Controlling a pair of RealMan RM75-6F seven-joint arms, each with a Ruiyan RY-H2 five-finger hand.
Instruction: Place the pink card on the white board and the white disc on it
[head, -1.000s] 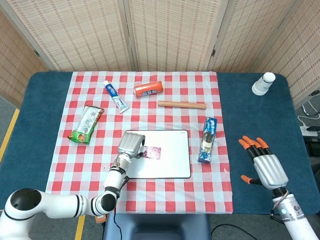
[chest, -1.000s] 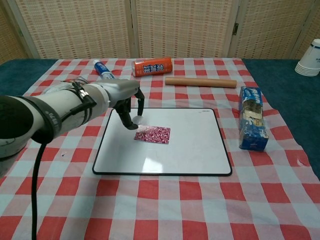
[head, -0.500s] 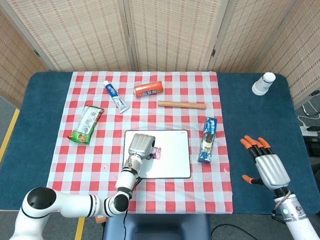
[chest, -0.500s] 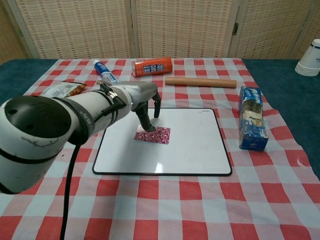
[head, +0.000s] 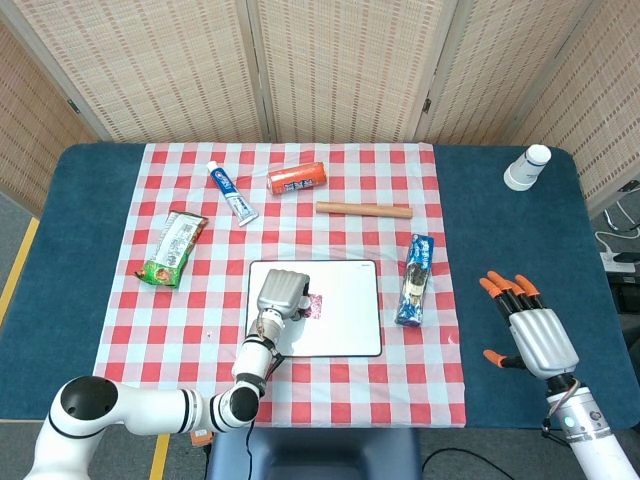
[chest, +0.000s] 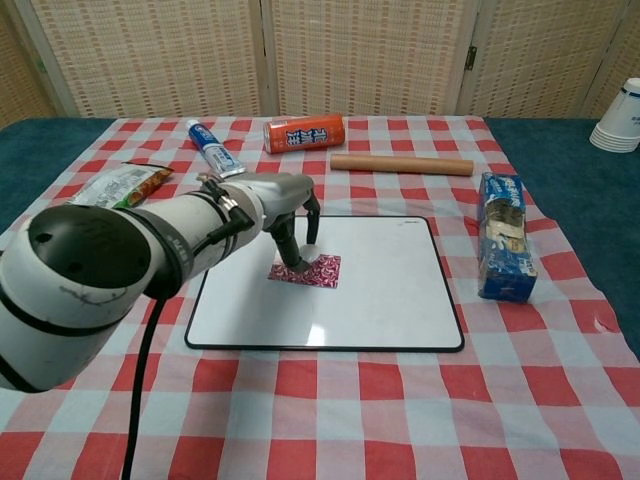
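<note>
The pink patterned card (chest: 318, 271) lies on the left half of the white board (chest: 390, 290), which rests on the checked cloth. My left hand (chest: 283, 212) reaches down over the card's far edge, left of its middle. Its fingertips pinch the small white disc (chest: 307, 256) right at the card's surface. In the head view the left hand (head: 280, 293) covers most of the card (head: 315, 306) on the board (head: 345, 325); the disc is partly visible there. My right hand (head: 530, 330) hovers over the blue table at the far right, fingers spread, holding nothing.
Behind the board lie a toothpaste tube (head: 232, 193), an orange can (head: 297, 178) and a wooden roll (head: 363, 209). A blue packet (head: 415, 279) lies just right of the board, a green snack bag (head: 174, 247) to its left. Stacked paper cups (head: 527, 167) stand back right.
My left hand has carried the disc a little rightward over the pink card, then dipped lower onto it. The right hand has barely moved.
</note>
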